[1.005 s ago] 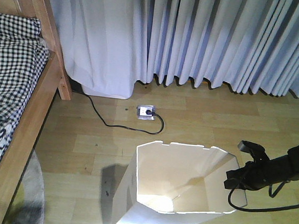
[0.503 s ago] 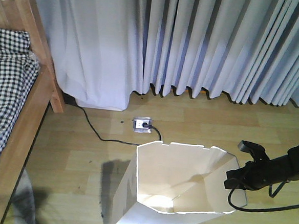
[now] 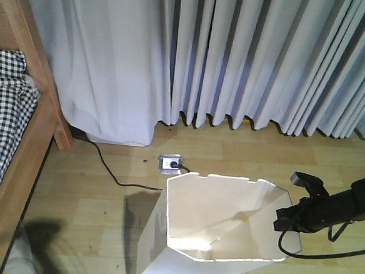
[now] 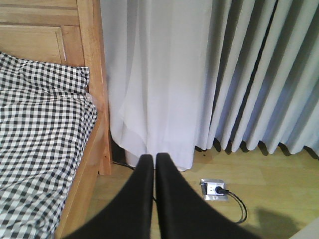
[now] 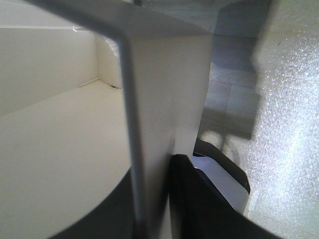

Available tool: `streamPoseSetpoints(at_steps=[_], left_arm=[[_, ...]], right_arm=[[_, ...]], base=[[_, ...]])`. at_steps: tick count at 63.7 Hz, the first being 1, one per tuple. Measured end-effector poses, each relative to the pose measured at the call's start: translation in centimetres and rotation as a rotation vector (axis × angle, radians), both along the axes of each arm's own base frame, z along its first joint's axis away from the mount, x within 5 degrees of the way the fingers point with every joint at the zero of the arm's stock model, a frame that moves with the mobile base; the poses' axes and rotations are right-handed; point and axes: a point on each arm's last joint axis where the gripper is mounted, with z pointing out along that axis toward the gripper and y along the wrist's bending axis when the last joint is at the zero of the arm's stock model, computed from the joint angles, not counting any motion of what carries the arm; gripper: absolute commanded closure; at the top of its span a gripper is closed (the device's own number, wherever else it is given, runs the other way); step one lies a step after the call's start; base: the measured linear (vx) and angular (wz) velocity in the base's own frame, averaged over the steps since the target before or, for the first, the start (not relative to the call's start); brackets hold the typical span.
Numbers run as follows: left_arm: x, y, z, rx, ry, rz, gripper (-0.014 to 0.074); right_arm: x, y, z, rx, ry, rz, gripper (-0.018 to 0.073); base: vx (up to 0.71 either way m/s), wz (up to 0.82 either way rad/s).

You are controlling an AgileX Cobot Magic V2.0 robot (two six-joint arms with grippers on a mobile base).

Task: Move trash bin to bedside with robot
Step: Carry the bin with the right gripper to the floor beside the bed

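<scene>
The right pincer [image 3: 286, 218] grips the rim of the trash bin [image 3: 215, 208] at its 3 o'clock side, the bin standing on the floor [image 3: 105, 169] with the bed [image 3: 25, 157] well off at 9 o'clock, while the left pincer [image 4: 153, 167] is closed, empty.

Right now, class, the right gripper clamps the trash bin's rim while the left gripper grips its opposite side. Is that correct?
Not quite. The left gripper grips nothing: the left wrist view shows it shut in open air, away from the trash bin. The right gripper does clamp the rim.
</scene>
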Motion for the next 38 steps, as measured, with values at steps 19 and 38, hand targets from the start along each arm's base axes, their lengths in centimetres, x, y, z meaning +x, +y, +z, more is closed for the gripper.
streamPoseSetpoints(at_steps=[19,38], left_arm=[[0.0,0.0,0.0,0.0,0.0,0.0,0.0603],[0.0,0.0,0.0,0.0,0.0,0.0,0.0603]], right_arm=[[0.0,0.0,0.0,0.0,0.0,0.0,0.0564],[0.0,0.0,0.0,0.0,0.0,0.0,0.0564]], base=[[0.08,0.02],[0.02,0.01]])
